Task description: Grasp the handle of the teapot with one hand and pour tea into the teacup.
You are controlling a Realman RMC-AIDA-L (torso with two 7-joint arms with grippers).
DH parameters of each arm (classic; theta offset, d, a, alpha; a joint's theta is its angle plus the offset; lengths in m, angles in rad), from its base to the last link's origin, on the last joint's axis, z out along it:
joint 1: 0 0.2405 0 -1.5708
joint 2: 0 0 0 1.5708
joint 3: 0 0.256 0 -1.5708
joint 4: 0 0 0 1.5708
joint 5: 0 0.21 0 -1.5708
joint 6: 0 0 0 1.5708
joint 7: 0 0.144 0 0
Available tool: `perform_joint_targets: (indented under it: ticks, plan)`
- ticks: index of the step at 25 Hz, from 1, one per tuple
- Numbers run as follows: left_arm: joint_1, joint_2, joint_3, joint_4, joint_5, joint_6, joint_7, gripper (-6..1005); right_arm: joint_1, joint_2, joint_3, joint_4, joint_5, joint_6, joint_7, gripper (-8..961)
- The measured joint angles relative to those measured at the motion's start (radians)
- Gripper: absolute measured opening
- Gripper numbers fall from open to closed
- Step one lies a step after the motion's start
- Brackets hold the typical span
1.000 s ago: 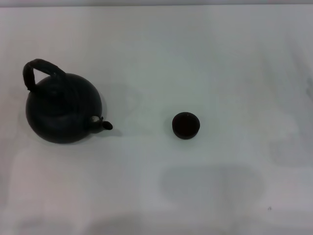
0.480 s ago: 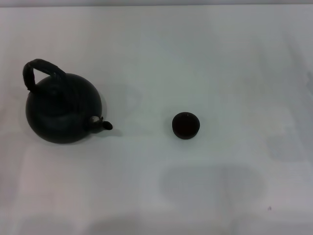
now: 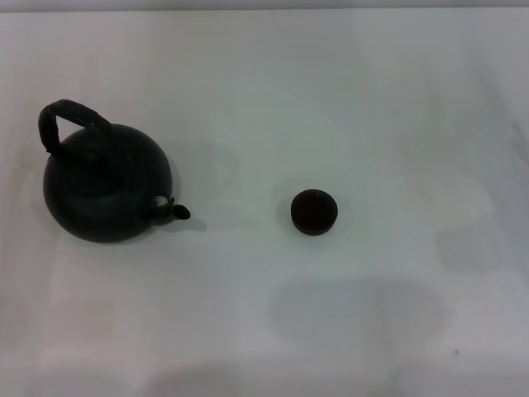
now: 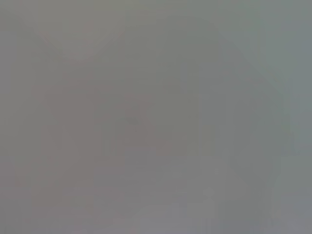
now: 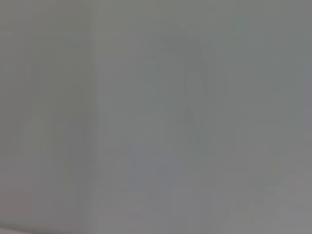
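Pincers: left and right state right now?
Left pincer: not in any view, state cannot be told.
Right pincer: not in any view either.
Teapot and its handle sit ungrasped.

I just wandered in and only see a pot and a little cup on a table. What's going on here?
Nothing is being handled right now. A black teapot sits on the white table toward the robot's left, its arched handle free and its short spout aimed toward a tiny black teacup standing apart, nearer the middle. Neither claw is in sight, so the grasp and the pouring have not begun.
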Motion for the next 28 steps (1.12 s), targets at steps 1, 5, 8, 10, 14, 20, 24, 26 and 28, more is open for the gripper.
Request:
perform_joint_targets:
  ticks: [1,5,8,10,14,20,24,26,28]
  plan:
    - [0.000,0.000,0.000,0.000,0.000,0.000,0.000,727,0.001,0.000,-0.006,0.000,0.000,0.000,-0.007,842]
    - [-0.013,0.001,0.000,-0.004,-0.004,-0.002,0.027,725,0.008,0.001,-0.013,0.000,-0.001,0.000,-0.011,842]
    - [-0.016,0.001,0.000,-0.004,-0.005,-0.002,0.028,726,0.014,0.001,-0.020,0.005,-0.001,0.000,-0.006,842]
    - [-0.017,0.001,0.000,-0.005,-0.005,-0.002,0.028,726,0.018,0.002,-0.021,0.009,-0.001,0.000,-0.005,842]
    - [-0.015,0.001,0.000,-0.006,-0.005,-0.003,0.028,726,0.021,0.003,-0.021,0.010,-0.001,0.000,-0.003,843]
    - [-0.004,0.000,0.000,-0.007,-0.012,0.000,0.028,725,0.021,0.003,-0.021,0.011,-0.001,-0.001,-0.002,843]
    - [-0.001,0.000,0.000,-0.011,-0.013,0.002,0.028,725,0.020,0.003,-0.021,0.012,-0.001,-0.001,-0.002,843]
    - [-0.001,0.000,0.000,-0.014,-0.013,0.003,0.028,725,0.020,0.003,-0.021,0.012,-0.001,-0.001,-0.002,843]
    - [0.000,0.000,0.000,-0.014,-0.013,0.003,0.028,725,0.019,0.003,-0.021,0.012,0.000,-0.001,-0.002,844]
